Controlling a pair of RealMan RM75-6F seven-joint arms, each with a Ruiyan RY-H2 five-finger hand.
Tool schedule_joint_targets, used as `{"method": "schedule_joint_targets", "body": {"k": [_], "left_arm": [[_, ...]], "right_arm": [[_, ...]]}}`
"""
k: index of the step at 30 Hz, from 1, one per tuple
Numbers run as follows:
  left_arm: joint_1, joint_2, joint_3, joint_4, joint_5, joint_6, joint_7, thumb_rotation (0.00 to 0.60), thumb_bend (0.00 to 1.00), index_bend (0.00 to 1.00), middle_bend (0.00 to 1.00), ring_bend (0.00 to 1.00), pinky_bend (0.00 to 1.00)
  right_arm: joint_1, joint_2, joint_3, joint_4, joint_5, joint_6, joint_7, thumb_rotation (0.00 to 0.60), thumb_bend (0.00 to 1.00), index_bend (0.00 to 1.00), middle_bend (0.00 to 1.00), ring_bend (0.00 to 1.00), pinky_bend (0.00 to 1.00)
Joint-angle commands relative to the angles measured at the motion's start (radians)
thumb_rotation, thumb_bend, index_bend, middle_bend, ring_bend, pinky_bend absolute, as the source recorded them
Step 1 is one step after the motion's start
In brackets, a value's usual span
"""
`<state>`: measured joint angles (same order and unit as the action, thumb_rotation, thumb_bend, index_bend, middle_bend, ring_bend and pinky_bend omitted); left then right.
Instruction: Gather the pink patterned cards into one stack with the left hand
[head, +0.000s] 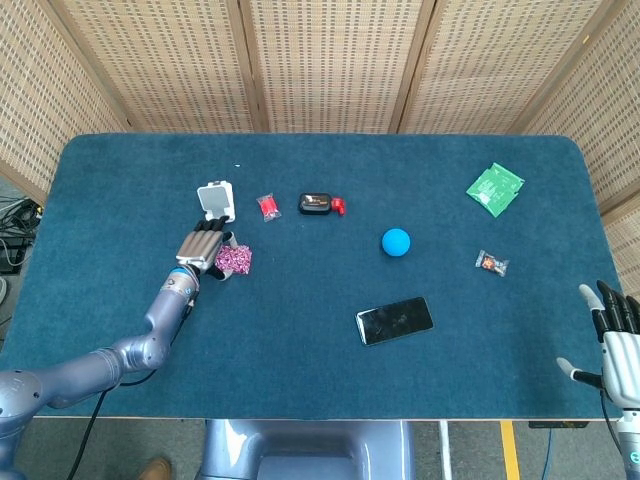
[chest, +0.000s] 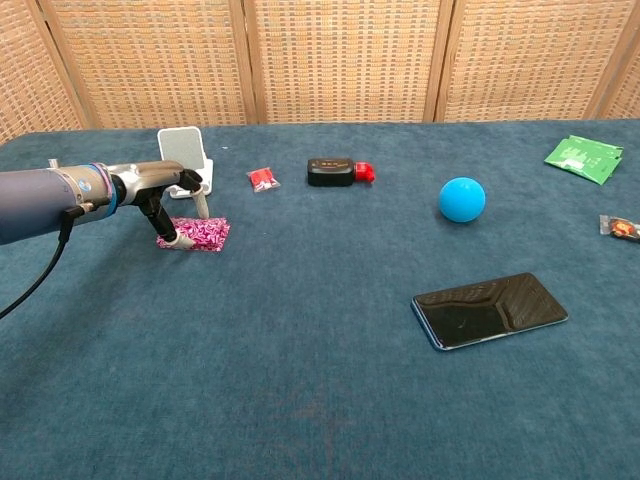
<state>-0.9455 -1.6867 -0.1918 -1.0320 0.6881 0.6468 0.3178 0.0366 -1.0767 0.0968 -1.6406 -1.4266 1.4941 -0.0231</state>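
Observation:
The pink patterned cards (head: 235, 260) (chest: 203, 234) lie as one small pile on the blue cloth at the left. My left hand (head: 202, 249) (chest: 165, 198) is over their left end, with fingertips (chest: 171, 239) pointing down and touching the pile's left edge. I cannot see any card lifted. My right hand (head: 617, 335) shows only in the head view, at the table's right front corner, fingers spread and holding nothing.
A white stand (head: 216, 199) (chest: 183, 154) sits just behind my left hand. Further right are a red packet (head: 268, 207), a black and red device (head: 318, 204), a blue ball (head: 396, 242), a phone (head: 394, 320), a green pouch (head: 495, 189) and a small candy (head: 491, 263).

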Motion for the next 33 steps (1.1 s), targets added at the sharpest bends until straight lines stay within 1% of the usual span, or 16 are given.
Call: {"method": "schedule_joint_targets", "body": {"k": [1,9,16,19,20,23,24,25,27,28,31,33], "left_arm": [[0.000,0.000,0.001,-0.001,-0.001,0.001,0.002,0.600,0.28,0.33,0.00,0.00,0.00],[-0.001,0.002,0.002,-0.005,-0.017,0.000,0.011,0.600,0.28,0.29,0.00,0.00,0.00],[0.018,0.039,-0.001,-0.065,0.018,0.016,-0.018,0.600,0.28,0.25,0.00,0.00,0.00],[0.049,0.089,0.002,-0.151,0.104,0.046,-0.063,0.600,0.27,0.23,0.00,0.00,0.00],[0.064,0.111,0.001,-0.187,0.148,0.066,-0.089,0.600,0.27,0.21,0.00,0.00,0.00],[0.101,0.157,-0.002,-0.259,0.252,0.111,-0.162,0.600,0.24,0.08,0.00,0.00,0.00],[0.121,0.181,0.000,-0.293,0.306,0.138,-0.197,0.600,0.21,0.03,0.00,0.00,0.00],[0.146,0.210,0.006,-0.331,0.367,0.176,-0.233,0.600,0.15,0.00,0.00,0.00,0.00],[0.181,0.244,0.019,-0.368,0.439,0.232,-0.275,0.600,0.05,0.00,0.00,0.00,0.00],[0.210,0.266,0.028,-0.391,0.474,0.278,-0.299,0.600,0.02,0.00,0.00,0.00,0.00],[0.291,0.312,0.047,-0.437,0.535,0.398,-0.357,0.600,0.00,0.00,0.00,0.00,0.00],[0.342,0.333,0.057,-0.460,0.558,0.473,-0.385,0.600,0.00,0.00,0.00,0.00,0.00]], "right_arm": [[0.000,0.001,0.000,0.000,0.000,0.000,0.000,0.600,0.00,0.00,0.00,0.00,0.00],[-0.001,0.001,0.000,-0.002,-0.002,0.002,0.001,0.600,0.00,0.00,0.00,0.00,0.00],[-0.002,0.006,-0.001,-0.005,-0.007,0.006,0.007,0.600,0.00,0.00,0.00,0.00,0.00],[-0.004,0.007,-0.002,-0.007,-0.011,0.011,0.010,0.600,0.00,0.00,0.00,0.00,0.00],[-0.004,0.008,-0.004,-0.009,-0.014,0.011,0.011,0.600,0.00,0.00,0.00,0.00,0.00],[-0.005,0.008,-0.006,-0.010,-0.019,0.012,0.011,0.600,0.00,0.00,0.00,0.00,0.00],[-0.005,0.008,-0.007,-0.011,-0.022,0.013,0.011,0.600,0.00,0.00,0.00,0.00,0.00],[-0.006,0.008,-0.008,-0.011,-0.023,0.014,0.012,0.600,0.00,0.00,0.00,0.00,0.00],[-0.006,0.008,-0.007,-0.010,-0.022,0.013,0.014,0.600,0.00,0.00,0.00,0.00,0.00],[-0.006,0.009,-0.007,-0.009,-0.021,0.014,0.014,0.600,0.00,0.00,0.00,0.00,0.00],[-0.008,0.009,-0.007,-0.008,-0.022,0.017,0.016,0.600,0.00,0.00,0.00,0.00,0.00],[-0.009,0.009,-0.007,-0.007,-0.024,0.021,0.015,0.600,0.00,0.00,0.00,0.00,0.00]]}}
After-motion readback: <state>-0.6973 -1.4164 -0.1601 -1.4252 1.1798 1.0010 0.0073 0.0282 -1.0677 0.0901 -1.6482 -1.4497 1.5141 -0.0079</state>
